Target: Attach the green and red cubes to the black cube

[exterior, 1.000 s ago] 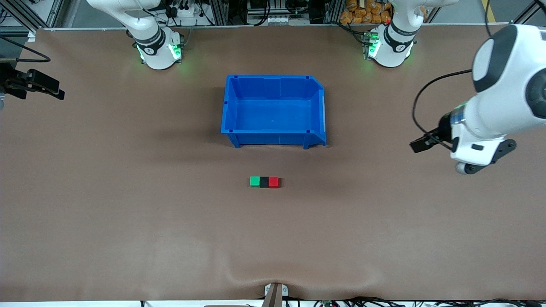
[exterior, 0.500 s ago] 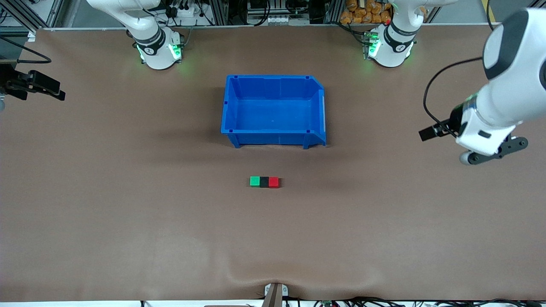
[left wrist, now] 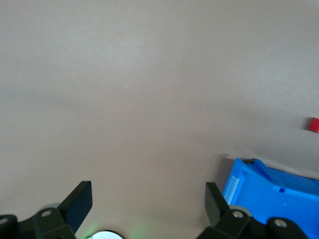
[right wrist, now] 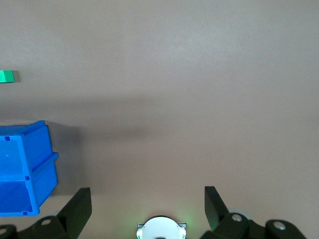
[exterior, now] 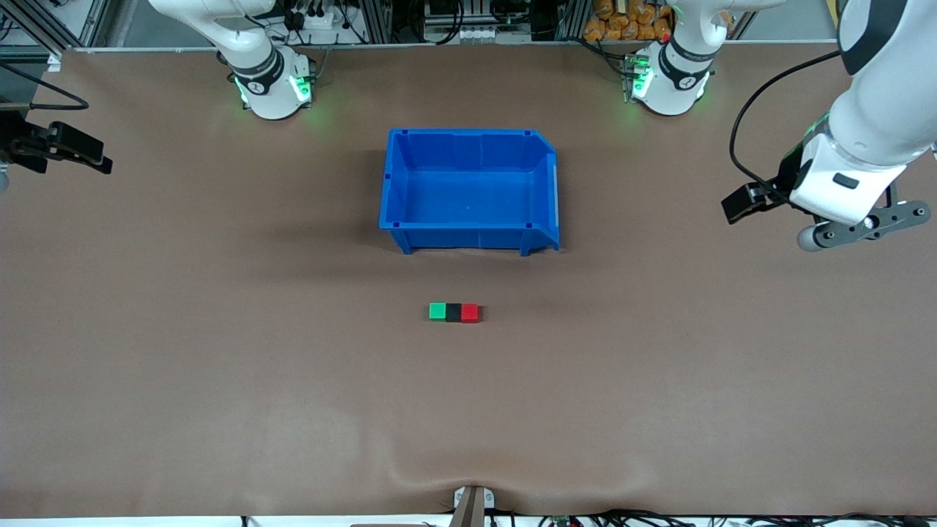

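Left claw [left wrist: 144, 206], fingers apart, has lifted away toward its base. Right claw [right wrist: 144, 206] waits, parted. Green cube [exterior: 437, 312], matte black cube [exterior: 454, 312], red cube [exterior: 470, 313] sit joined, nearer the camera than the blue plastic bin [exterior: 468, 238].

The black cube [exterior: 454, 312] sits between and touching two cubes [exterior: 437, 312], nearer the camera than the bin [exterior: 468, 238].

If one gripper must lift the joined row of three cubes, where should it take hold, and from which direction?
Come from straight above and close on the black cube, jaws on its two free faces, the one toward the blue bin and the one toward the front camera. The green cube and red cube cover its remaining two sides, and a middle grip probably keeps the row balanced.
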Controlling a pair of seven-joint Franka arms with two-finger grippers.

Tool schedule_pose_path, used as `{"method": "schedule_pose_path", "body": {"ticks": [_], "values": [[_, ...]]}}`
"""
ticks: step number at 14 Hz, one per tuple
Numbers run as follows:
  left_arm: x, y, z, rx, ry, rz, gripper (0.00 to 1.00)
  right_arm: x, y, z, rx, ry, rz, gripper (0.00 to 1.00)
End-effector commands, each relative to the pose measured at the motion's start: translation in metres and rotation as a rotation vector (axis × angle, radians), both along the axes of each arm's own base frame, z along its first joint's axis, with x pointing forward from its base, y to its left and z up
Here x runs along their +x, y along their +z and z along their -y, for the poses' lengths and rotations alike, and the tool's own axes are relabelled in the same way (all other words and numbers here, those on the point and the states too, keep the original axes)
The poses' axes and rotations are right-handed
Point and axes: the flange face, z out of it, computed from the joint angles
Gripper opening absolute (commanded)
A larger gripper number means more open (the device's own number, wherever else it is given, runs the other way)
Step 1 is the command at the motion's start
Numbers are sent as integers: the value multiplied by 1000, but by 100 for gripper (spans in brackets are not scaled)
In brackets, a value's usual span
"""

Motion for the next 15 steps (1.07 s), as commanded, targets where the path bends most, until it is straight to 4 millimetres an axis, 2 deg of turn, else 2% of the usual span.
{"method": "schedule_pose_path", "body": {"ticks": [1, 4, 9, 11, 13, 15], "values": [[-10, 22, -25, -1, -110, 29, 100, -5, 1, -1, -6, -7, 6, 100], [-35, 32, -53, 16, -176, 38, 100, -4, 0, -3, -7, -2, 6, 100], [-86, 33, -60, -32, -169, 26, 100, -3, 1, -4, -7, -1, 13, 100], [-90, 38, -60, -32, -155, 35, 100, -3, 0, -4, -7, -1, 12, 100], [-83, 52, -63, -35, -144, 64, 100, -2, 1, -4, -7, -1, 19, 100], [-81, 59, -57, -69, -141, 78, 100, 0, 1, -4, -8, -1, 36, 100]]}}
